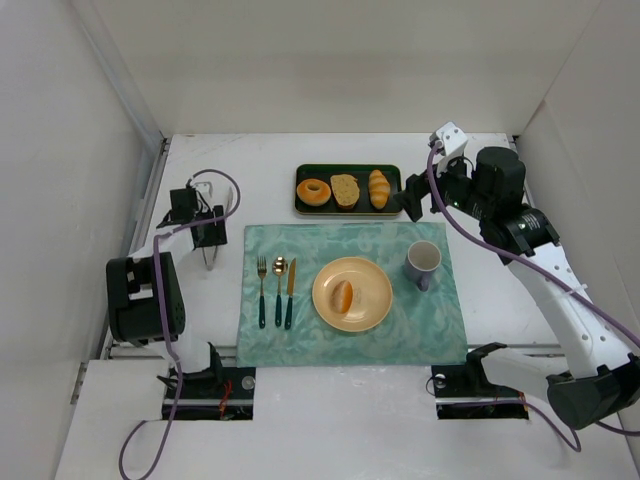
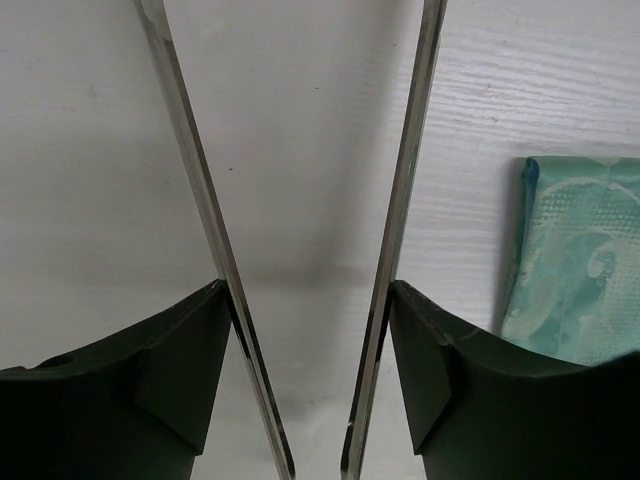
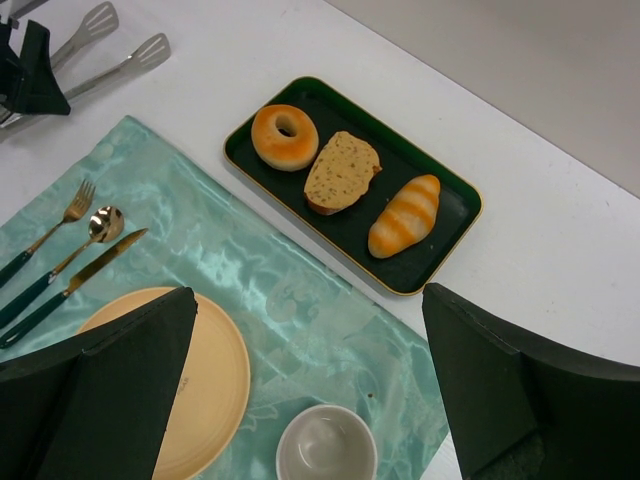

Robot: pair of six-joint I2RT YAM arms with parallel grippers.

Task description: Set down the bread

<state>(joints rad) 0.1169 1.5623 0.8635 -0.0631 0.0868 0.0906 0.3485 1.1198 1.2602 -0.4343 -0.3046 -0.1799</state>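
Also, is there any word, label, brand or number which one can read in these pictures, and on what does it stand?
None can be read. The tray, plate, cup, cutlery, tongs in the left claw and bread carry no writing; the placemat has only a woven pattern. Any marks on the arm bases are too small to tell.

I see the small golden-orange oval bun (image 1: 343, 295), pale-striped, on a pale-yellow round plate (image 1: 372, 310). The teal cloth placemat (image 1: 410, 325) shows a swirling pattern. At 12 o'clock, the dark-green rectangular tray (image 3: 447, 215) has a gold rim.
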